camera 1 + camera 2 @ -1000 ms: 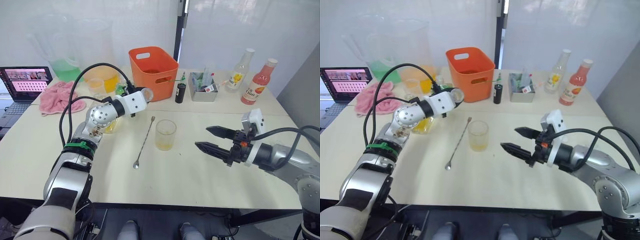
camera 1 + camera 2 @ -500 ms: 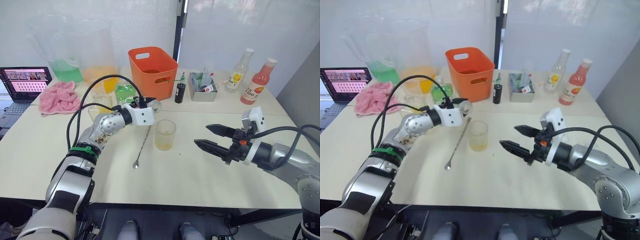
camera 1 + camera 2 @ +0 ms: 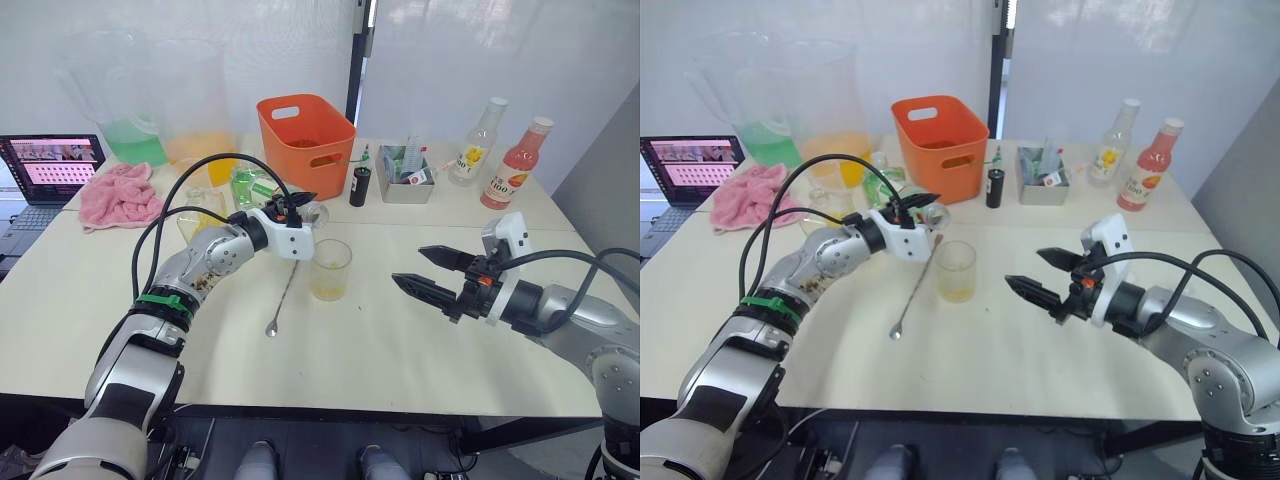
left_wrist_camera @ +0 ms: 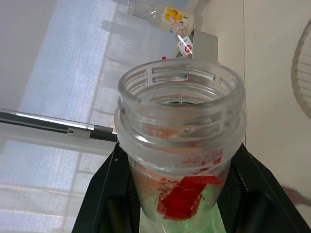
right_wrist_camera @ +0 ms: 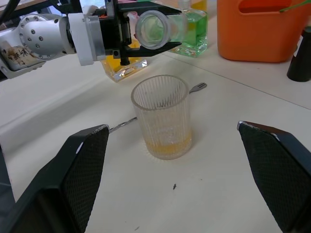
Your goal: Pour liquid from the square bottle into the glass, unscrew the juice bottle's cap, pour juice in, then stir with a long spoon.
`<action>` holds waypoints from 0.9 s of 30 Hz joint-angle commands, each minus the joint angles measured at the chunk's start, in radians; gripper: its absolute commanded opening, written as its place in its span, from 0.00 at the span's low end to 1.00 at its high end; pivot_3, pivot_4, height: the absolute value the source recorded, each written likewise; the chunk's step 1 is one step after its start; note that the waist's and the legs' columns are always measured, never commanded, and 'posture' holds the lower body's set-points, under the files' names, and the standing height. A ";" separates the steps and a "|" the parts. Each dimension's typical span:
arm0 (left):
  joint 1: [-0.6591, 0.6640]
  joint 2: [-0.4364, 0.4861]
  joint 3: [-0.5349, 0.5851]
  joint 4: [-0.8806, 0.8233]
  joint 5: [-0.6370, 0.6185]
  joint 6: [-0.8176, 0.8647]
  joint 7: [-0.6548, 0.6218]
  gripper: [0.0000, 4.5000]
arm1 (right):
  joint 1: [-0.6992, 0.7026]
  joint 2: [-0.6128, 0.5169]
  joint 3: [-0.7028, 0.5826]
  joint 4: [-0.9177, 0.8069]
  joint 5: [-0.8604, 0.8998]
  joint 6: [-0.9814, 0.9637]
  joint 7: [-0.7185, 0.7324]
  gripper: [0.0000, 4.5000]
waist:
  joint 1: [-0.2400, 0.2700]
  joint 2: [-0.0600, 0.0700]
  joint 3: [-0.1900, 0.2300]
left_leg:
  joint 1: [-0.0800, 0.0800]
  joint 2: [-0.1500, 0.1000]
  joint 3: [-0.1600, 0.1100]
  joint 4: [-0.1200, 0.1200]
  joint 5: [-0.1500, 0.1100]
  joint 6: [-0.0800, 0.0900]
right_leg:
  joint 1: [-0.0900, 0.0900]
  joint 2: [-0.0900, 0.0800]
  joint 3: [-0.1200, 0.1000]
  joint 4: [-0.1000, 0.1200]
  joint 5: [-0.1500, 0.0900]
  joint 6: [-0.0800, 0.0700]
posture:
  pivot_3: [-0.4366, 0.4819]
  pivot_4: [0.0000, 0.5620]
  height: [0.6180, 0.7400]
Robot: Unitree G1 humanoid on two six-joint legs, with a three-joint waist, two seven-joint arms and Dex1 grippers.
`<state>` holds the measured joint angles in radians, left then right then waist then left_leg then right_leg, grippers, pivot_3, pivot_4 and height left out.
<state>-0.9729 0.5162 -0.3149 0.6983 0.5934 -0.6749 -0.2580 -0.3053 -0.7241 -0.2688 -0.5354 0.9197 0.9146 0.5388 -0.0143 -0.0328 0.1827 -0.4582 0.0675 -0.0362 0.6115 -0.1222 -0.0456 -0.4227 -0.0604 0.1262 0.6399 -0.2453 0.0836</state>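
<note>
My left gripper [image 3: 296,207] is shut on the juice bottle [image 4: 180,127], which lies nearly level with its open mouth [image 3: 316,212] just left of and above the glass's rim. The cap is out of view. The glass [image 3: 330,268] is a clear tumbler at the table's middle with a little yellow liquid in its bottom. The long spoon [image 3: 285,290] lies flat on the table left of the glass. Behind my left arm stands the square bottle [image 5: 119,65], holding yellow liquid. My right gripper [image 3: 408,265] hovers open to the right of the glass, fingers pointing at it.
An orange basket [image 3: 305,130] stands behind the glass, with a green-liquid bottle [image 5: 194,29] and pitchers [image 3: 130,110] to its left. At the back right are a small black bottle [image 3: 360,185], grey box [image 3: 405,165], yellow-labelled bottle [image 3: 478,140] and pink bottle [image 3: 515,165]. Laptop [image 3: 50,160] and pink towel [image 3: 118,195] are far left.
My left gripper has moved the juice bottle a little, bringing its mouth closer to the glass. The right gripper has barely moved.
</note>
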 commanded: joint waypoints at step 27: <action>-0.006 0.049 -0.072 -0.074 0.150 -0.046 0.173 0.34 | -0.007 -0.021 -0.037 -0.011 -0.015 -0.035 0.003 0.99 | 0.000 0.000 0.000 | 0.000 0.000 0.000 0.001 0.000 0.000 | 0.000 0.000 0.000 0.001 0.000 0.000 | 0.48 0.27 0.88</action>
<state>-0.9574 0.5567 -0.3926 0.6637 0.7439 -0.7133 -0.1180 -0.3032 -0.7379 -0.2684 -0.5344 0.9056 0.9065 0.5448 -0.0143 -0.0328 0.1827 -0.4579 0.0673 -0.0362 0.6121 -0.1222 -0.0457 -0.4227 -0.0604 0.1264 0.6412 -0.2453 0.0835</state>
